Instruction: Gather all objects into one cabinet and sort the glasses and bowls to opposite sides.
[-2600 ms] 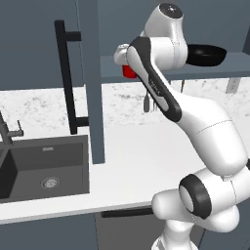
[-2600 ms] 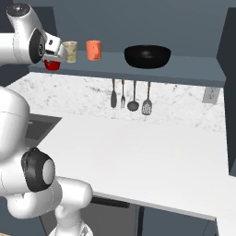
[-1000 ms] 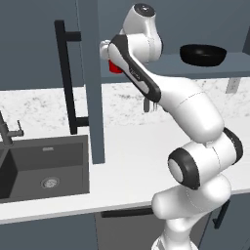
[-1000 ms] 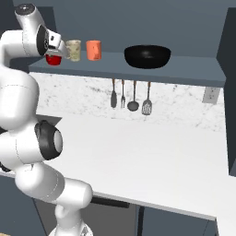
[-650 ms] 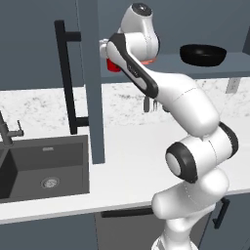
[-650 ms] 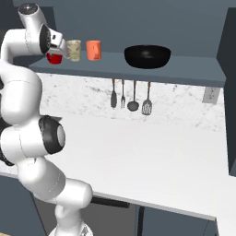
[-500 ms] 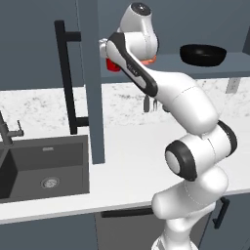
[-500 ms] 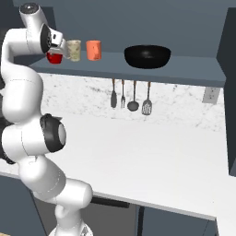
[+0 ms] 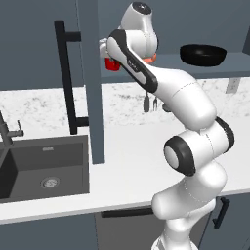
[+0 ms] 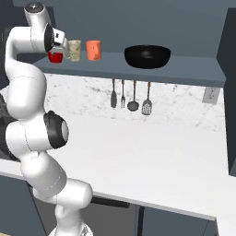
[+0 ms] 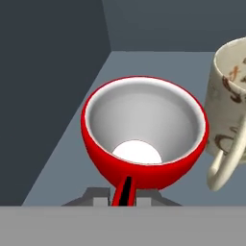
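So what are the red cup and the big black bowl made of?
The red mug looks like glazed ceramic: glossy red outside, smooth pale grey-white inside. The black bowl also seems glazed ceramic or maybe enamelled metal; it is shiny with soft highlights on its rim. Everything here is rendered, so the look leaves it open.

A home kitchen, rendered rather than photographed. Marked as such by a plain white counter [image 10: 152,147] with a speckled, marble-like backsplash, a dark sunken sink [image 9: 44,166] with a tap [image 9: 10,134] at the left, and four utensils [image 10: 129,94] hanging in a row under a blue-grey cabinet shelf [image 10: 193,64]. Stocked with crockery up there: red mug [image 11: 144,132], beige patterned cup [image 10: 73,50], orange mug [image 10: 94,50], wide black bowl [image 10: 147,56]. Fitted with a tall cabinet door [image 9: 90,73] bearing a long black bar handle [image 9: 66,73], and a wall socket [image 10: 210,95] at the far right.
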